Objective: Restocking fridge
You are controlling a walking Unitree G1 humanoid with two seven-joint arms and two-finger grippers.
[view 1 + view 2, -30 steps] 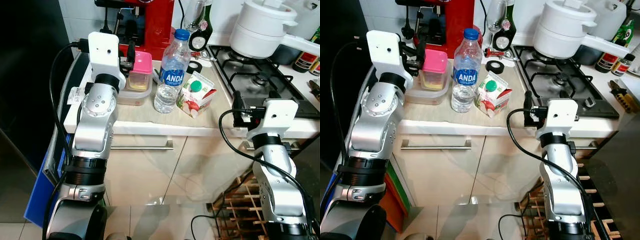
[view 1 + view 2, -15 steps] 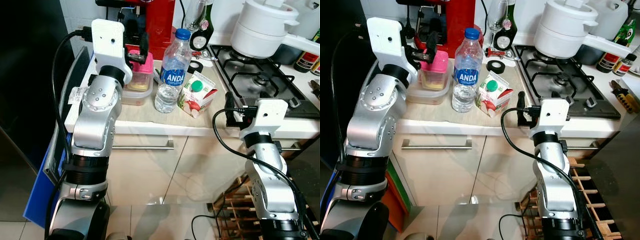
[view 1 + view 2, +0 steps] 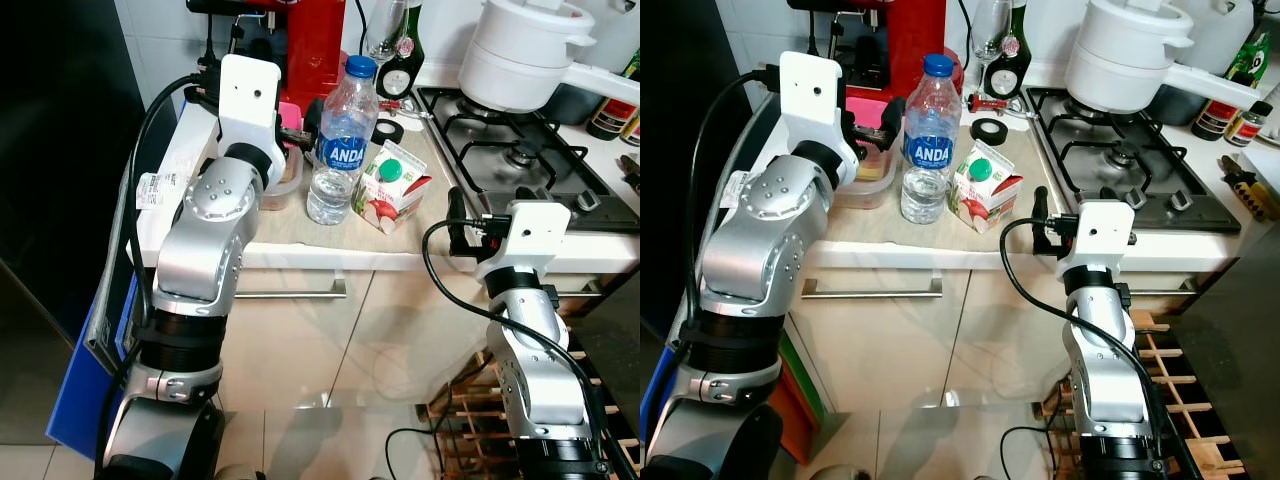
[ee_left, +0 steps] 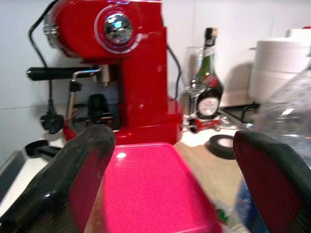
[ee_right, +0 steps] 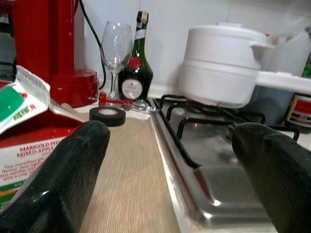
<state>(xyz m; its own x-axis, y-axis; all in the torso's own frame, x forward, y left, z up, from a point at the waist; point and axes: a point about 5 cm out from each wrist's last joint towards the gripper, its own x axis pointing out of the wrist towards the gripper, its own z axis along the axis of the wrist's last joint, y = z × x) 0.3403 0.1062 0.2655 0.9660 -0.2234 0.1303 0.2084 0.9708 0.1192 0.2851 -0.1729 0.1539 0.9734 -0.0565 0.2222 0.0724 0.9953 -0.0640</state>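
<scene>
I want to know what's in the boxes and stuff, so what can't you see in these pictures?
- Pink-lidded container: the left arm covers most of it in the eye views; its contents cannot be told.
- Juice carton: cut off by the right wrist view's edge; its small print is too small to read.
- White pot: lid on, so the inside is hidden.
- Water bottle: blurred and cut off at the left wrist view's edge.
- Fridge: not identifiable; the dark left side shows no detail.

We're looking down on a pale wood-grain countertop along a white tiled wall. Below it, cream cabinet doors with a long metal handle. A gas hob sits at the right. On the floor lower right, a wooden rack. Far left, it's dark.
</scene>
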